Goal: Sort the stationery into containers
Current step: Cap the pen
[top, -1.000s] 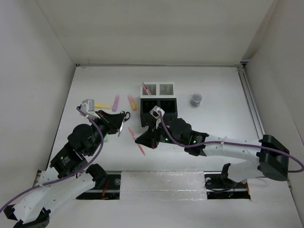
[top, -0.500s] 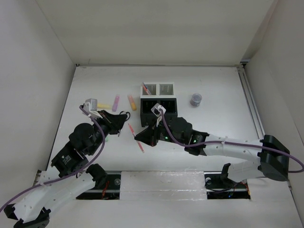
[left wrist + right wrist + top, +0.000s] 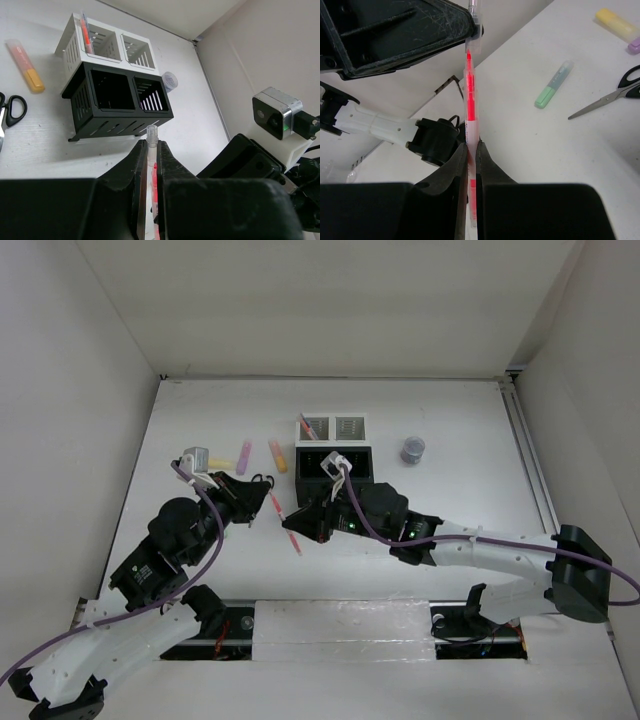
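Note:
A thin red pen [image 3: 285, 525] with a clear body hangs above the table in front of the containers, and both grippers hold it. My left gripper [image 3: 151, 145] is shut on its clear capped end [image 3: 152, 134]. My right gripper [image 3: 471, 147] is shut on the pen's [image 3: 470, 100] lower barrel. The containers are two white mesh compartments [image 3: 334, 427] joined to two black ones [image 3: 335, 462]. One red pen [image 3: 85, 35] stands in the left white compartment. On the table lie a pink highlighter [image 3: 243, 456], an orange highlighter [image 3: 277, 455], a green highlighter [image 3: 552, 84] and scissors [image 3: 615, 95].
A small round grey item [image 3: 413, 449] sits right of the containers. A yellow highlighter [image 3: 617, 22] lies near the pink one, partly hidden in the top view by the left wrist camera. White walls enclose the table on three sides. A rail [image 3: 530, 470] runs along the right edge.
Both grippers, shut on the red pen, have carried it a little toward the back, closer to the black compartments. The stationery on the table has not moved.

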You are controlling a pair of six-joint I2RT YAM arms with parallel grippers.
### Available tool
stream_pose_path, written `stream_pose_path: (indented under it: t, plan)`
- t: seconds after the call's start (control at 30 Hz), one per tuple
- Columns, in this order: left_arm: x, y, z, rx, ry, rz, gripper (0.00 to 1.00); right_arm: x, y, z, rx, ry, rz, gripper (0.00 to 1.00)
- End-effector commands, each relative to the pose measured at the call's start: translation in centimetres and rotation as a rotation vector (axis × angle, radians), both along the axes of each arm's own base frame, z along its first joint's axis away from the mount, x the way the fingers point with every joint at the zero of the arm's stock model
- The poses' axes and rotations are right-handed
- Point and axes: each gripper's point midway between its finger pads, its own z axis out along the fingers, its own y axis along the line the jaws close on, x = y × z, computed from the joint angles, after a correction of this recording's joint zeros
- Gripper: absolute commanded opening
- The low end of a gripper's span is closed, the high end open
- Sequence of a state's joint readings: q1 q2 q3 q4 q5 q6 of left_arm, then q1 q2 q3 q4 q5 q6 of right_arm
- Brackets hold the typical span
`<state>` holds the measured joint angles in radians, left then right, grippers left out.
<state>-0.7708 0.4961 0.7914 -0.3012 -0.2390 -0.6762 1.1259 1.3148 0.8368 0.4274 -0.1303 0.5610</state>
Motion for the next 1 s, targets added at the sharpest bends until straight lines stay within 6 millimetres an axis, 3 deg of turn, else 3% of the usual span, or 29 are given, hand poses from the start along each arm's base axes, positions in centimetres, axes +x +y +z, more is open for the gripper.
stream_pose_path:
  t: [0.0, 0.63, 0.97]
  plan:
    - [0.3, -0.4, 0.9, -0.018, -0.042, -0.01, 0.0, 0.4, -0.1, 4.6, 0.111, -0.07, -0.014, 0.0]
    - [0.0, -0.8, 0.5, -0.014, -0.033, -0.038, 0.0, 2.2, -0.4, 5.4, 0.118, -0.076, -0.055, 0.0]
    - [0.2, -1.0, 0.1, -0.009, -0.027, -0.039, 0.0, 1.6, 0.5, 6.7, 0.149, -0.094, 0.001, 0.0]
